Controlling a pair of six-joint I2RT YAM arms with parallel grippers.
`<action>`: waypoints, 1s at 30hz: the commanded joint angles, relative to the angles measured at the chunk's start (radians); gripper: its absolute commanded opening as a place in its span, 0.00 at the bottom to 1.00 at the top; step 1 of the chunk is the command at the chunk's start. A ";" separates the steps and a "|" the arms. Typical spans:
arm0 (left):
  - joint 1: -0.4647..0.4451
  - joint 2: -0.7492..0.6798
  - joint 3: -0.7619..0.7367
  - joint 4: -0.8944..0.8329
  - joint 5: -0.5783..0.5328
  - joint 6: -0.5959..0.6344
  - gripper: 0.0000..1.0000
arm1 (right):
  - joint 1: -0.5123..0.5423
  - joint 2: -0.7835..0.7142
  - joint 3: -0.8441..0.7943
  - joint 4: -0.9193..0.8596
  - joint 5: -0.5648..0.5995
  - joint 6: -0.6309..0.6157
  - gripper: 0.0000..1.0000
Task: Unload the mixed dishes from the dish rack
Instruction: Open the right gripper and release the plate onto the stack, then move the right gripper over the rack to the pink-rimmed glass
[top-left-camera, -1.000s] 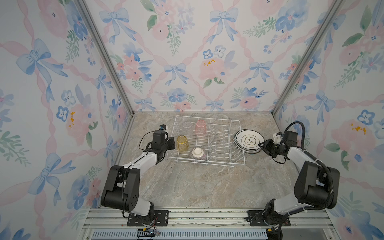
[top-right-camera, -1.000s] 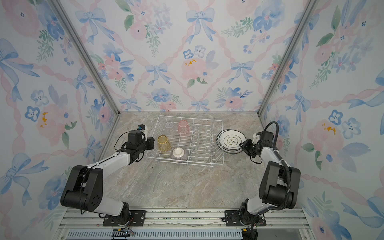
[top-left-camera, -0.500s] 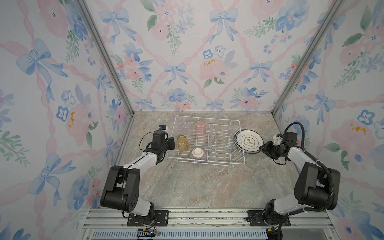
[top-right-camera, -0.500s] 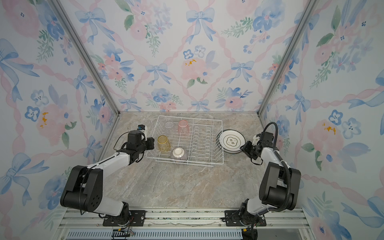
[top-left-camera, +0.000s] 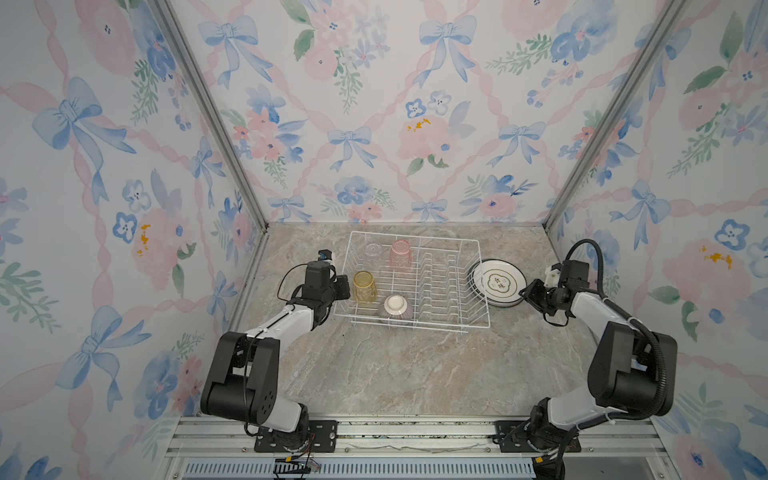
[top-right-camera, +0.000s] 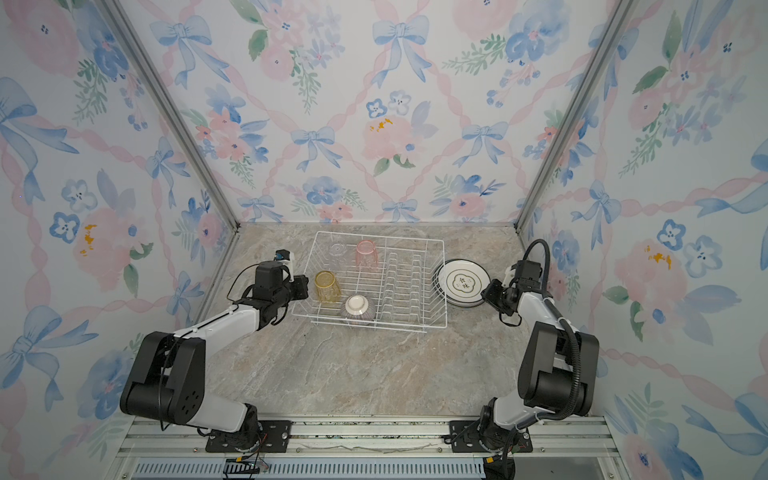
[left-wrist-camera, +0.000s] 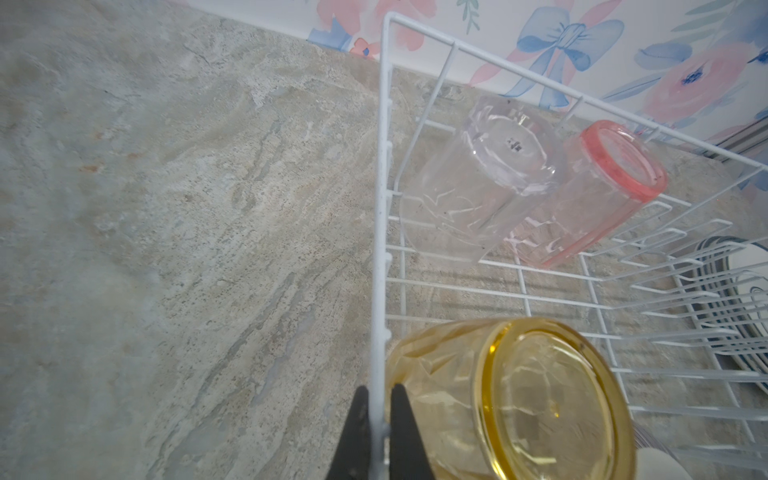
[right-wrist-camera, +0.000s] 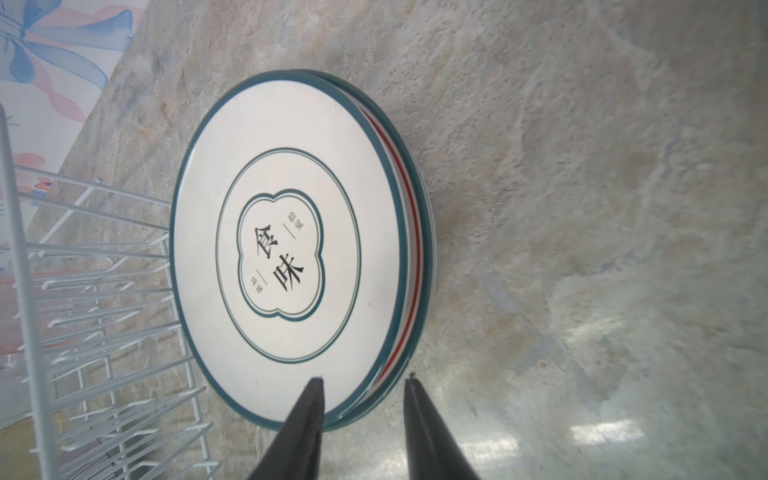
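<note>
Along the table's (top-left-camera: 395, 374) back edge, the dish rack (top-left-camera: 436, 286) is sitting mid-way. The left gripper (left-wrist-camera: 380, 399) is pinching its left rim wire, jaws pressed together on the wire. The yellow tumbler (left-wrist-camera: 519, 399), clear tumbler (left-wrist-camera: 482, 178), pink tumbler (left-wrist-camera: 594, 195) and striped bowl (top-left-camera: 395, 307) are sitting upside down inside. The plates (right-wrist-camera: 286, 241) are lying stacked flat just beside the rack's right wall, toward the table's right edge; can't tell if they are touching it. The right gripper (right-wrist-camera: 365, 377) is hovering at the stack's outer edge, jaws spread, holding nothing, one finger over the top plate's rim.

Risks: a low retreat is likely dragging that top plate off the slightly staggered stack. Any tug from the left is sliding the rack, toppling the tumblers or shoving the plates. The inner left finger is crowding the yellow tumbler and could knock it.
</note>
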 joint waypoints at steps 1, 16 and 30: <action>0.004 0.016 -0.054 -0.107 -0.031 -0.004 0.00 | 0.020 0.028 0.040 0.021 0.040 -0.002 0.32; 0.009 -0.006 -0.060 -0.123 -0.042 -0.004 0.00 | 0.042 0.081 0.074 0.046 0.029 0.005 0.26; 0.008 -0.028 -0.046 -0.136 -0.046 -0.008 0.00 | 0.141 -0.080 0.149 0.014 0.066 -0.097 0.29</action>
